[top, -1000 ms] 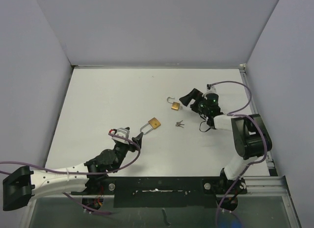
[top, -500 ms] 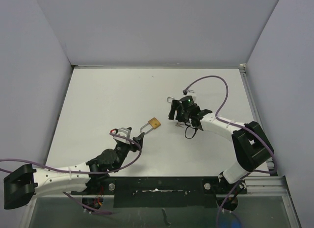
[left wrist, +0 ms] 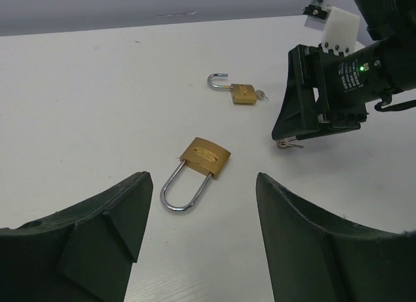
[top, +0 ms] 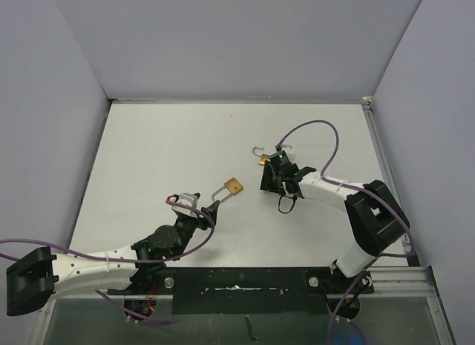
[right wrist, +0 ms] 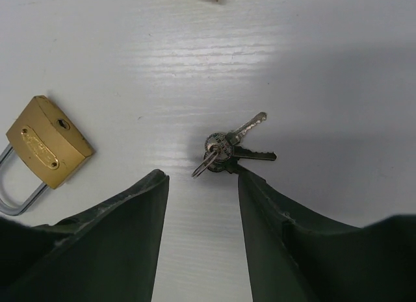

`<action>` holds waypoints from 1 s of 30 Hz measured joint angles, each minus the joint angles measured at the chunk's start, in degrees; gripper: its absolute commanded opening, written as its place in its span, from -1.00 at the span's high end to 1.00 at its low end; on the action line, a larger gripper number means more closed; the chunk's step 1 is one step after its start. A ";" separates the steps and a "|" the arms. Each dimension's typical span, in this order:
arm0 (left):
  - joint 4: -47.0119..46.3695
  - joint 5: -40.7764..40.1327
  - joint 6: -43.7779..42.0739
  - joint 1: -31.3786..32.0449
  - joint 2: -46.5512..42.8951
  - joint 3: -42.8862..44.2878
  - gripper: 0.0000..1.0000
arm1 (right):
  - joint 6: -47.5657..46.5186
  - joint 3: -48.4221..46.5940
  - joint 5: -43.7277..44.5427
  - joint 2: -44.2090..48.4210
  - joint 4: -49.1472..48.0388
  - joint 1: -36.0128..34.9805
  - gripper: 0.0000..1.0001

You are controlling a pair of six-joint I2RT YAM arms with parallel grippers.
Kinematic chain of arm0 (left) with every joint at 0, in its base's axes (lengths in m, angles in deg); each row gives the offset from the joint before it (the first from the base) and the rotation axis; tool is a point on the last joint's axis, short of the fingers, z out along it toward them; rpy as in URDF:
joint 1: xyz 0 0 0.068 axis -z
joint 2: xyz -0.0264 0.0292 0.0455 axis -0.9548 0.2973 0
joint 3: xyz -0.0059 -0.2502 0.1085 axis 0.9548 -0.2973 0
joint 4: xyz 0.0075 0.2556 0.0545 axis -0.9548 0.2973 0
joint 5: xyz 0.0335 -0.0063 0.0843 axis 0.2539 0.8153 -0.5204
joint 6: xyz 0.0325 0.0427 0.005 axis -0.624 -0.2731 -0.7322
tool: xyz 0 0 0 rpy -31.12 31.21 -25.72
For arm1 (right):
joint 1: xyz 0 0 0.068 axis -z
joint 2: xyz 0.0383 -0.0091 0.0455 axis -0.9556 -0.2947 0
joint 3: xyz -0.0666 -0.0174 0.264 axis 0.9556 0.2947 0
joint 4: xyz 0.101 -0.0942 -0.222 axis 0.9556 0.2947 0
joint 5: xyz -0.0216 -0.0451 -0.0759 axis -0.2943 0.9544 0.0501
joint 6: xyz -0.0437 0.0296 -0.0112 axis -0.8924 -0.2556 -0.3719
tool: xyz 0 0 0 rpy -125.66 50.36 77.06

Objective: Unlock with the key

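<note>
Right now the right claw (right wrist: 201, 180) sits low over the bench (right wrist: 338, 68), jaws apart at a middling gap. The bunch of keys (right wrist: 229, 150) lies flat on the bench right at the mouth of that gap, not gripped. Beside it lies the brass padlock (right wrist: 47, 145), shackle closed and pointing towards the left claw (left wrist: 203, 185), which hangs wide with nothing in it. Further back, a second padlock (left wrist: 242, 93) lies with its shackle swung open and a small key sticking out of its side.

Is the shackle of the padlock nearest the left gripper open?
No: both legs of its shackle run into the brass padlock body.
</note>
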 measured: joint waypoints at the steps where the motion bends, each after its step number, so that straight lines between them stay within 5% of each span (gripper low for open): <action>1: -0.02 -0.02 0.02 0.00 0.00 -0.02 -0.27 | 0.02 -0.09 -0.02 -0.70 0.02 -0.11 0.09; 14: -0.11 -0.07 0.83 -0.02 -1.73 -0.48 -0.27 | 1.25 -1.88 -0.20 -4.85 0.17 -0.44 0.32; 22: -0.15 -0.11 0.85 -0.04 -1.75 -1.03 -0.27 | 1.57 -2.82 0.20 -5.51 0.55 -0.44 0.99; 29: -0.24 -0.11 0.83 -0.04 -1.57 -1.05 -0.27 | 1.73 -2.82 1.22 -5.29 1.42 -0.79 0.98; 30: -0.26 -0.11 0.83 -0.04 -1.42 -1.05 -0.27 | 1.70 -2.82 1.38 -5.09 1.57 -0.90 0.84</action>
